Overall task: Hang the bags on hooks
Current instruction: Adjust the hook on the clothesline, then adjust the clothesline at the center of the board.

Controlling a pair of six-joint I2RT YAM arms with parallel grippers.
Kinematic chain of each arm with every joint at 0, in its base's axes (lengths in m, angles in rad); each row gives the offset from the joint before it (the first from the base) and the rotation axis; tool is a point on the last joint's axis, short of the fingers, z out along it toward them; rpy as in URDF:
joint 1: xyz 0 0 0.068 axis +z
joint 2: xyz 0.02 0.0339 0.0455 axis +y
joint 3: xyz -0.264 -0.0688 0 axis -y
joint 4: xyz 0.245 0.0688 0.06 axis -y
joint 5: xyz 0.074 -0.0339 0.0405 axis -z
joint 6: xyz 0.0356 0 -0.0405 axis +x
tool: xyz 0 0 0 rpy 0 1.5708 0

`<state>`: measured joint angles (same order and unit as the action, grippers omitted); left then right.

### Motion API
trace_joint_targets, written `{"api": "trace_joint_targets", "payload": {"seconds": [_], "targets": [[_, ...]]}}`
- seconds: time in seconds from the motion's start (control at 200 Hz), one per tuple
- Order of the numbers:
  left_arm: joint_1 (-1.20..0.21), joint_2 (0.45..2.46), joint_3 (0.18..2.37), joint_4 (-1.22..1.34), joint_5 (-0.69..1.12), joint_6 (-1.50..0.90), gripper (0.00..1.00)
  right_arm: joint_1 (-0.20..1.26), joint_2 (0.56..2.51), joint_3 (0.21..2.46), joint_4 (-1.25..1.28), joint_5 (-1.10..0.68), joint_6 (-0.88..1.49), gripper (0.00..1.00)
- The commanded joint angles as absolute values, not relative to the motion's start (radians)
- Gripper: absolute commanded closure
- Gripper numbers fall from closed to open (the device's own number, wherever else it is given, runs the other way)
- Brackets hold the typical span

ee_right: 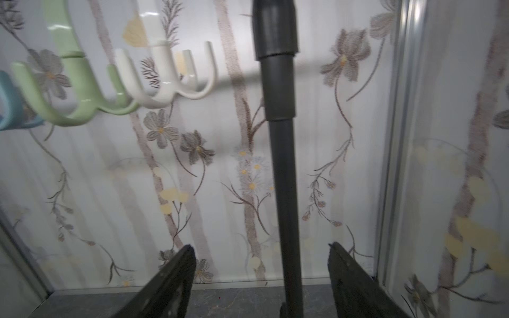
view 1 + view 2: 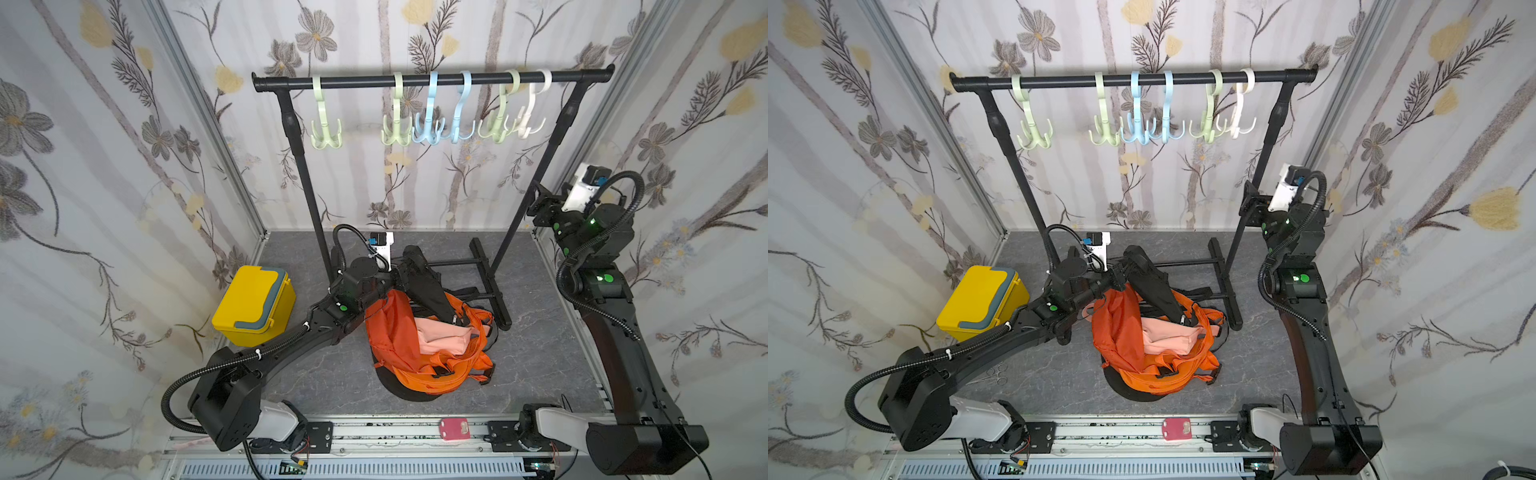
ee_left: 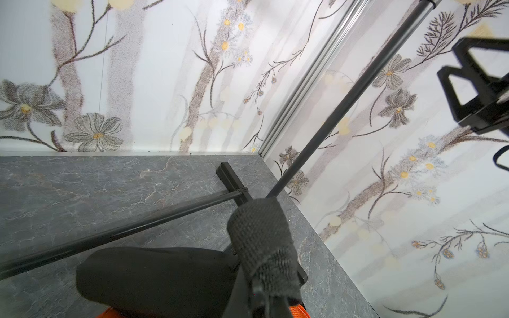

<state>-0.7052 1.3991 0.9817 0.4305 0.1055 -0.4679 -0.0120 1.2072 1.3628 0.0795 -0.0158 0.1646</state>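
My left claw (image 2: 402, 266) is pinched shut on the bag's black webbing loop (image 3: 259, 236). In the left wrist view the loop stands up out of my grip close to the lens, with a black padded part of the bag just beside it. In both top views the bag (image 2: 395, 332) is an orange backpack slumped on the grey table (image 2: 532, 353). Its black upper end is drawn up to that claw, its orange body sags below and in front of it, and a paler pink panel shows in the middle. The bag's bottom rests on the table, close to the rack's foot bar. A yellow box (image 2: 253, 305) sits on the table to my left, apart from the bag. My right claw (image 1: 260, 245) is spread wide and holds nothing. It is raised well apart from the bag, over on my right and near the rack's right upright (image 1: 281, 165). In the right wrist view that upright shows between my two jaws, and I cannot tell whether it stands inside them or beyond. Six hooks (image 2: 432, 124) hang from the rail (image 2: 357, 80): three green, two blue and one white. The white hook (image 1: 165, 82) and a green hook (image 1: 74, 96) are nearest my right claw. The bag lies well below all of them.
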Motion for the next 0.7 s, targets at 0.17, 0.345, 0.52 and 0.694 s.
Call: {"api": "trace_joint_targets", "payload": {"seconds": [0.17,0.345,0.52,0.694], "targets": [[-0.699,1.409,0.986,0.447,0.109,-0.472,1.0,-0.1,1.376,1.41,0.146,-0.184,0.24,0.15],[-0.699,1.408,0.993,0.433,0.108,-0.464,1.0,-0.1,1.465,1.43,0.228,-0.289,0.253,0.15],[-0.699,1.409,0.997,0.428,0.106,-0.463,1.0,-0.099,1.561,1.521,0.218,-0.318,0.259,0.18],[-0.698,1.401,0.987,0.43,0.101,-0.468,1.0,-0.094,1.589,1.531,0.224,-0.347,0.27,0.68]]}}
